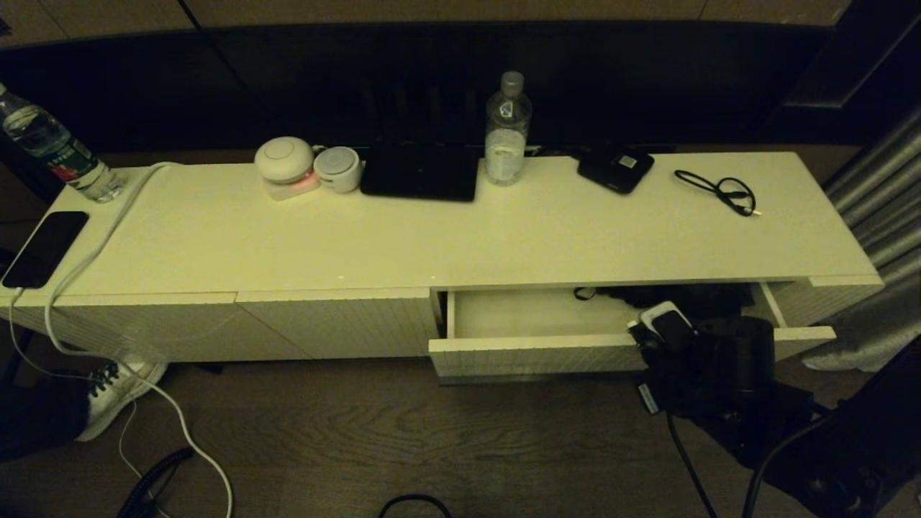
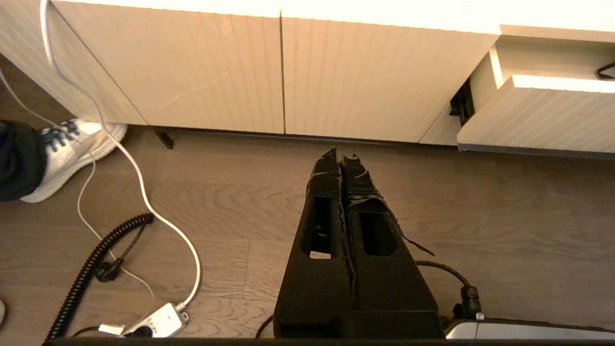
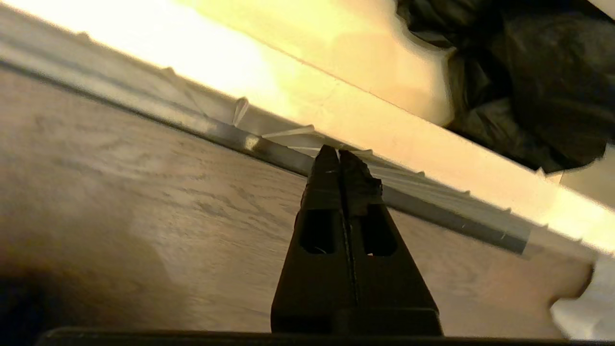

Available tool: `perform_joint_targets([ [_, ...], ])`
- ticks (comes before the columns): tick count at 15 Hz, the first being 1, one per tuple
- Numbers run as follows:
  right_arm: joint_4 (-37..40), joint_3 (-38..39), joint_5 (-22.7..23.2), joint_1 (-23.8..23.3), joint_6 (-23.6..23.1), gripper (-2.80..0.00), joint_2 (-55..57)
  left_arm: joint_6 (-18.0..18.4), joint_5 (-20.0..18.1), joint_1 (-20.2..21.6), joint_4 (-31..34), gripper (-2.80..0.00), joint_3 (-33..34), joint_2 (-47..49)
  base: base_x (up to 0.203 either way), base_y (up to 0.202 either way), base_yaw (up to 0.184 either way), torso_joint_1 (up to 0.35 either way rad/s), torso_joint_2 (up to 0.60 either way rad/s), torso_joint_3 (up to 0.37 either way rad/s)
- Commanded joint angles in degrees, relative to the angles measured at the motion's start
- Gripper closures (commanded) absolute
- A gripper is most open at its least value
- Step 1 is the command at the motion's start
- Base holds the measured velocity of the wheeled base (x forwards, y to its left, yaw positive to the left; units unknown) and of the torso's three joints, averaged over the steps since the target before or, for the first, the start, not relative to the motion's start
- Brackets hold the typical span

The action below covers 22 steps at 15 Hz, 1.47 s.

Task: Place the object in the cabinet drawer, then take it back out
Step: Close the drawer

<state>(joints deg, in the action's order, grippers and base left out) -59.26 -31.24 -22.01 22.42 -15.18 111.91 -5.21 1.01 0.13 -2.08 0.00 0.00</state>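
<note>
The cabinet drawer point(image 1: 532, 354) stands pulled out at the cabinet's right half, its ribbed cream front facing me. The object, a black fabric bundle point(image 1: 633, 293), lies inside at the drawer's back right; it also shows in the right wrist view point(image 3: 528, 91). My right arm point(image 1: 719, 367) hangs in front of the drawer's right end. The right gripper point(image 3: 338, 154) is shut and empty, its tips at the drawer front point(image 3: 432, 144) and apart from the garment. My left gripper point(image 2: 340, 156) is shut and empty, low over the floor before the closed ribbed panels, left of the drawer point(image 2: 538, 115).
On the cabinet top stand a water bottle point(image 1: 507, 129), a flat black box with a white label point(image 1: 615, 169), a looped black cable point(image 1: 719, 188), a dark tablet point(image 1: 421, 173), white round devices point(image 1: 288, 162) and a phone point(image 1: 44, 248). A shoe point(image 1: 119, 385) and cables lie on the floor at left.
</note>
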Motion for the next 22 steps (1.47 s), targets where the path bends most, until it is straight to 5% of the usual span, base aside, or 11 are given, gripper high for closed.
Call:
perform_joint_targets([
  [1,-0.68,-1.84,-0.75,-0.01,1.46,0.0,1.61,-0.06,0.04,-0.05,-0.02,0.0,0.0,-0.09,0.0,0.0,0.0,0.0,0.0,0.0],
  [22,-4.55,-11.82,-3.92,0.69,5.25,0.0,7.09,-0.06,0.04,0.04,-0.02,0.0,0.0,-0.09,0.0,0.0,0.0,0.0,0.0,0.0],
])
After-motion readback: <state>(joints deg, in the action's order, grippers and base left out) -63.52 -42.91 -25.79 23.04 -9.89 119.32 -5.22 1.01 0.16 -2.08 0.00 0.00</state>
